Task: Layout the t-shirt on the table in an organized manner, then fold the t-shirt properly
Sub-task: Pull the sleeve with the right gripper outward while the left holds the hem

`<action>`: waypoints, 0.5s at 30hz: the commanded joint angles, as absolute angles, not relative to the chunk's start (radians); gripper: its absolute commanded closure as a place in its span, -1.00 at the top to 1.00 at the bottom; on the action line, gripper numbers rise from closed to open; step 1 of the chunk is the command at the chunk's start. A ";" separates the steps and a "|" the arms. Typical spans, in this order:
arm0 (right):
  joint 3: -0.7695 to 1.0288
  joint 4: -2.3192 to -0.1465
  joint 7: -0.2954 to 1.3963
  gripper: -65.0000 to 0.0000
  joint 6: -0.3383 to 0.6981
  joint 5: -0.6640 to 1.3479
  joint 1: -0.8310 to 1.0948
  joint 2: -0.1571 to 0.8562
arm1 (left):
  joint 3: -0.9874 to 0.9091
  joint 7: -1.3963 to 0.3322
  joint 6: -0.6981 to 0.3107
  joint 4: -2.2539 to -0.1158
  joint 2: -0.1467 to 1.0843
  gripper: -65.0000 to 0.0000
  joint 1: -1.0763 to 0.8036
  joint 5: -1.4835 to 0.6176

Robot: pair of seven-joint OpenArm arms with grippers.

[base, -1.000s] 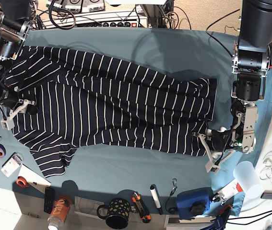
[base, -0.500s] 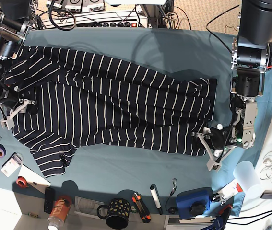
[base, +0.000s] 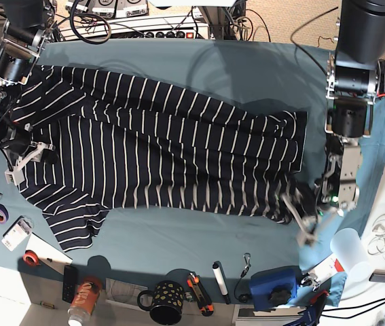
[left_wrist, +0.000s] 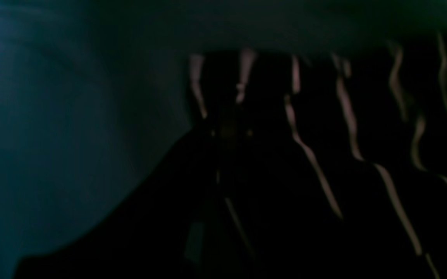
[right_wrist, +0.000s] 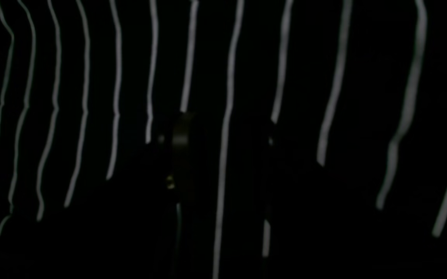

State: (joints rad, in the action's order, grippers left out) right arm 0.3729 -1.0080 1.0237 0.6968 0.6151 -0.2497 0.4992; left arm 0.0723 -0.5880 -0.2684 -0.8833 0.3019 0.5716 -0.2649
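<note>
My left end effector (base: 299, 216) is clamped shut on the t-shirt's (base: 165, 153) near-right hem corner; the shirt lies rumpled across the surface (base: 246, 68). If only one layer is pinched, it could slip. The right end effector (base: 26, 155) sits open at the collar end.

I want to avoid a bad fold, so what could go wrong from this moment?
The left hand has shut at the t-shirt hem corner; it may hold only one layer, or catch the table cloth too. The shirt lies wrinkled and slanted, so a pull could bunch it. The black mug and bottle stand near.
</note>
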 commanded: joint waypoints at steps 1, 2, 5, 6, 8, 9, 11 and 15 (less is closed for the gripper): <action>0.375 -1.019 1.047 -0.33 0.698 0.613 -0.262 0.512 | 0.069 -0.544 -0.252 -0.900 0.314 -1.00 0.618 -0.249; 0.375 -1.019 1.051 -0.33 0.698 0.613 -0.260 0.509 | 0.069 -0.521 -0.242 -0.900 0.316 -1.00 0.624 -0.237; 0.375 -1.019 1.055 -0.33 0.698 0.613 -0.255 0.509 | 0.069 -0.459 -0.236 -0.900 0.316 -1.00 0.638 -0.235; 0.375 -1.019 1.055 -0.33 0.698 0.613 -0.250 0.509 | 0.069 -0.424 -0.236 -0.900 0.316 -1.00 0.638 -0.235; 0.375 -1.019 1.055 -0.33 0.698 0.613 -0.239 0.509 | 0.069 -0.356 -0.236 -0.900 0.316 -1.00 0.634 -0.227; 0.375 -1.019 1.054 -0.33 0.698 0.613 -0.231 0.509 | 0.069 -0.331 -0.236 -0.900 0.315 -1.00 0.633 -0.212; 0.375 -1.019 1.055 -0.33 0.698 0.613 -0.214 0.509 | 0.069 -0.311 -0.236 -0.900 0.313 -1.00 0.632 -0.176; 0.375 -1.019 1.047 -0.33 0.698 0.613 -0.194 0.509 | 0.069 -0.268 -0.235 -0.900 0.313 -1.00 0.629 -0.151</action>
State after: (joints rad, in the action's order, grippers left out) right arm 0.3767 -1.0164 0.9939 0.7013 0.6544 -0.1959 0.4980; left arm 0.0731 -0.2970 -0.2436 -0.8833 0.3019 0.5930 -0.1516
